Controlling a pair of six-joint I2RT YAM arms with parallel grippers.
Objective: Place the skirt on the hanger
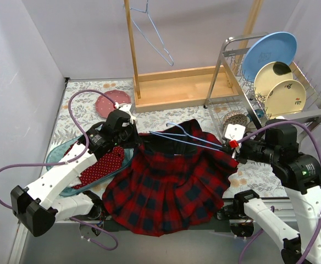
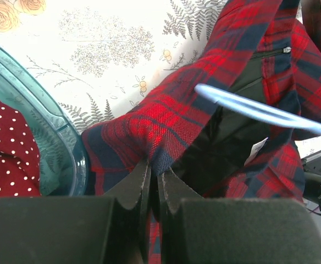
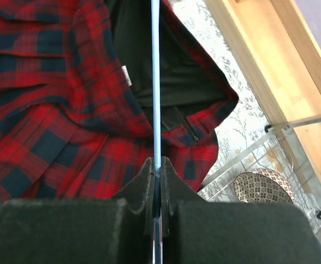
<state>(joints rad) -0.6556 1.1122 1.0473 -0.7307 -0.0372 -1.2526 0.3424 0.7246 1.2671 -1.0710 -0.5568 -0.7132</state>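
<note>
The red and dark-blue plaid skirt [image 1: 169, 187] lies spread on the table in the top view, its black-lined waist [image 1: 174, 144] open toward the back. My left gripper [image 1: 134, 137] is shut on the waistband's left edge [image 2: 159, 157]. My right gripper [image 1: 232, 145] is shut on the end of a light-blue wire hanger [image 1: 185, 137], which reaches left over the waist opening. The hanger [image 3: 155, 82] runs straight away from the right jaws over the skirt [image 3: 56, 110]. It also crosses the left wrist view [image 2: 259, 113].
A second blue hanger [image 1: 152, 30] hangs on the wooden rack [image 1: 174, 88] at the back. A dish rack [image 1: 270, 82] with plates stands at the right. A teal tray [image 1: 61, 159] with red polka-dot cloth [image 1: 103, 165] sits left, a red plate [image 1: 110, 103] behind it.
</note>
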